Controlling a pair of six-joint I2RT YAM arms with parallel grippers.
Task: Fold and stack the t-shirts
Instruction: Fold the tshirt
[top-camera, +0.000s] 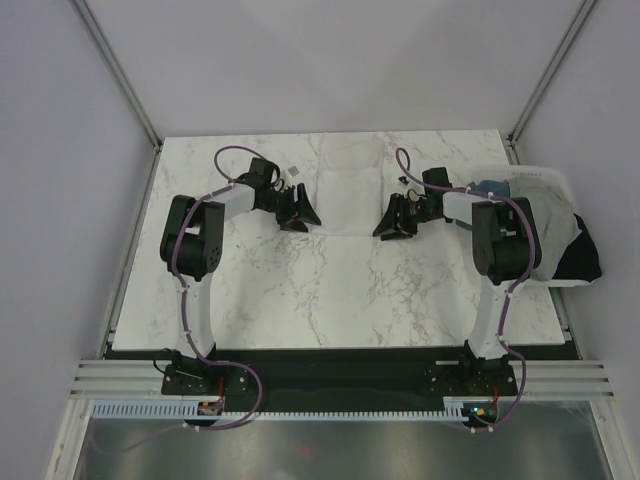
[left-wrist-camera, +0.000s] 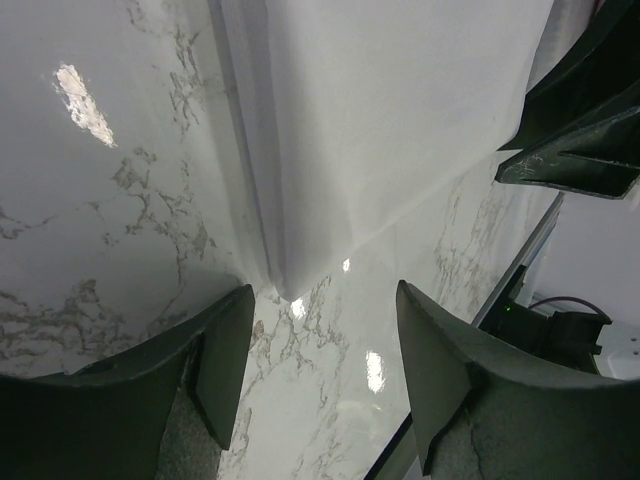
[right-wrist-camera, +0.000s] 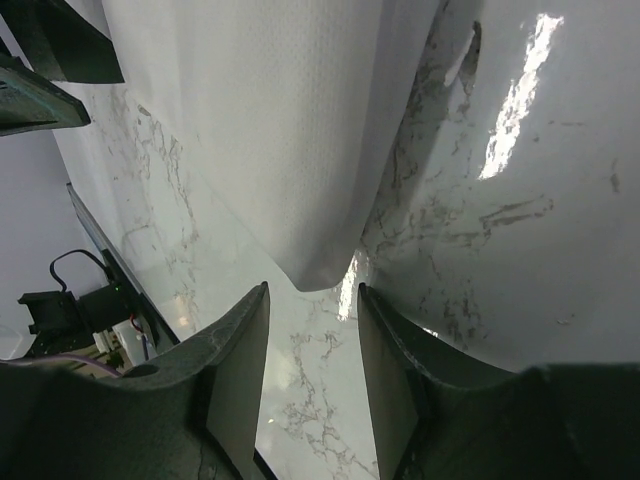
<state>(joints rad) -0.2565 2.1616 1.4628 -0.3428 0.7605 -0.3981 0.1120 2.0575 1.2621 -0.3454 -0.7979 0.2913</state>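
Your left gripper (top-camera: 297, 218) sits low over the marble table (top-camera: 300, 290), at the near-left corner of the white t-shirt (top-camera: 350, 190). In its wrist view the fingers (left-wrist-camera: 225, 360) are spread wide. The shirt's corner lies just ahead of the gap and nothing is pinched. A small white patch (top-camera: 293, 173) by that wrist is too small to read.

The shirt lies flat in the far middle of the table. From above, white cloth on pale marble makes its outline hard to trace, and only faint fold lines show.

Your right gripper (top-camera: 392, 222) faces the left one at the shirt's near-right corner. Its fingers (right-wrist-camera: 240, 370) are parted too. The rounded corner lies just ahead of them, and the cloth is not held.

At the far right stands a white bin (top-camera: 555, 178), partly hidden by the right arm. It holds a teal-blue shirt (top-camera: 490, 187) and a grey shirt (top-camera: 540, 205). A black shirt (top-camera: 582, 258) hangs past the table's right edge. Bare marble runs between the grippers and the arm bases, and the left edge is close to the left arm.
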